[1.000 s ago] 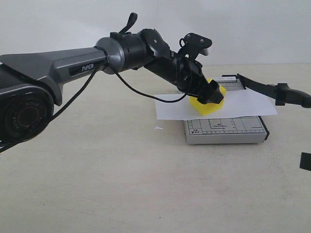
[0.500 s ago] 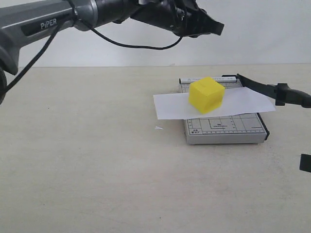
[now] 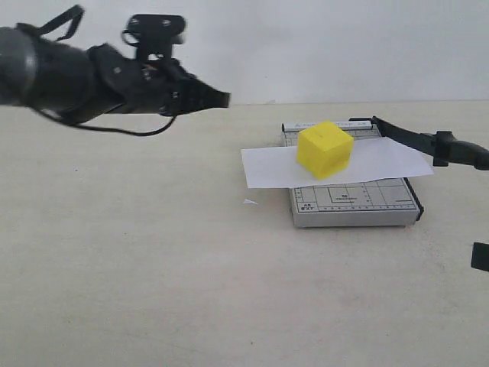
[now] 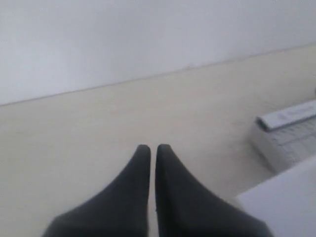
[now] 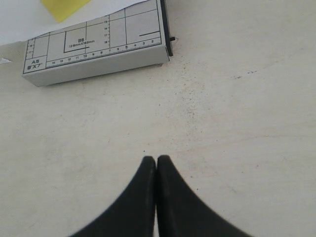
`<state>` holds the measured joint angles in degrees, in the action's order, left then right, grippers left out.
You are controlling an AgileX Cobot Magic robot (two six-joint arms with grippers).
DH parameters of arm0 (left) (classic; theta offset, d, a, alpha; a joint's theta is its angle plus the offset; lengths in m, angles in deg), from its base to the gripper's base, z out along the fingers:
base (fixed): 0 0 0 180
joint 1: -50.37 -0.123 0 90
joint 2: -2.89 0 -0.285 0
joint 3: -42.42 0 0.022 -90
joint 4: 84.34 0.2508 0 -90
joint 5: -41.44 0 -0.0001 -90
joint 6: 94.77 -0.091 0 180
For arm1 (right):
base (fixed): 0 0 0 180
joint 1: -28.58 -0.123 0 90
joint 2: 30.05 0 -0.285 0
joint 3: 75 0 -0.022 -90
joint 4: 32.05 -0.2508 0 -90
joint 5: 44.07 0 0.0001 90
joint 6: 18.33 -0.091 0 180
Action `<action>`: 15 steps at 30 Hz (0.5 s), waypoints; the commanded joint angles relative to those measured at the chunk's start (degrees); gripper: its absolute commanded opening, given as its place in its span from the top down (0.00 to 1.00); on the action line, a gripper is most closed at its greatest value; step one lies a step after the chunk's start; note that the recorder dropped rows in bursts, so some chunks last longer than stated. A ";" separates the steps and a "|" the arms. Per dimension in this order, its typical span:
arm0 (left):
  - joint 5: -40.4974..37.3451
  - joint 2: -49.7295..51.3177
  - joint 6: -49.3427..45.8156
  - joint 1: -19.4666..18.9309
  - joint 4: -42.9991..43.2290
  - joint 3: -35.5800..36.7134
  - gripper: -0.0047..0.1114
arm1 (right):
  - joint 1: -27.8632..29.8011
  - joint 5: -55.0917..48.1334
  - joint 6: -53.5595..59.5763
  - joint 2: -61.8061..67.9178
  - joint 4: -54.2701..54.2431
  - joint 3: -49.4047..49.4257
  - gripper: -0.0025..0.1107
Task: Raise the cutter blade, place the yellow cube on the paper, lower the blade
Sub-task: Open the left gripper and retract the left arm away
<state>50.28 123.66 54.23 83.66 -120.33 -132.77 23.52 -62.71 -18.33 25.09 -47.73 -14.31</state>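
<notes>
Nearest, toward the front edge of the worktop [image 3: 153, 290], the right gripper [image 5: 156, 159] hangs over bare surface. Its fingers are pressed together with nothing between them. The grey trimmer base [image 3: 355, 205] lies just beyond it. A small white scrap [image 3: 250, 202] lies on the worktop just off the base's left side. Farther back, the paper [image 3: 267, 170] lies across the base and overhangs it on both sides. The yellow cube [image 3: 325, 149] sits on the paper over the base, turned so one corner faces front. Behind and to the right, the cutter blade [image 3: 412, 138] stands lifted off the base, slanting from its hinge at the base's far right corner toward the worktop's right edge. Toward the far left, the left gripper [image 4: 153, 148] hangs in the air well apart from the cube, its fingers all but touching and empty.
</notes>
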 commanded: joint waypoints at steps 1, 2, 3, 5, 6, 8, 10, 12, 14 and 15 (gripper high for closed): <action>18.30 -11.67 -0.11 -3.59 0.02 18.61 0.92 | -0.16 0.61 0.55 0.11 -0.20 -0.15 0.98; 20.43 -14.05 -0.11 -5.05 1.12 22.02 0.92 | -0.16 0.70 0.55 0.11 -0.20 -0.15 0.98; 21.50 -15.87 -0.01 -6.42 2.66 24.35 0.92 | -0.16 0.70 0.55 0.11 -0.20 -0.15 0.98; 21.29 -20.23 -0.01 -10.55 6.90 28.62 0.92 | -0.16 0.70 0.55 0.11 -0.20 -0.15 0.98; 21.08 -21.89 0.16 -12.38 8.53 29.81 0.92 | -0.16 0.70 0.55 0.11 -0.20 -0.15 0.98; 19.37 -25.77 0.16 -17.52 13.04 31.46 0.92 | -0.16 0.50 0.55 0.11 -0.20 -0.15 0.98; 16.32 -29.22 2.43 -23.23 18.07 31.63 0.92 | -0.16 0.21 0.55 0.11 -0.31 -0.15 0.98; 13.87 -32.16 6.81 -28.68 24.57 31.63 0.92 | -0.16 0.23 0.55 0.11 -0.45 -0.15 0.98; 10.47 -35.59 14.24 -34.66 31.74 31.63 0.92 | -0.16 0.23 0.55 0.11 -0.45 -0.15 0.98; 9.22 -37.04 18.07 -36.95 33.64 31.63 0.92 | -0.16 0.23 0.55 0.11 -0.45 -0.15 0.98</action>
<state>63.55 90.53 63.30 52.79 -94.80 -101.48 23.52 -62.71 -18.33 25.09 -47.87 -14.31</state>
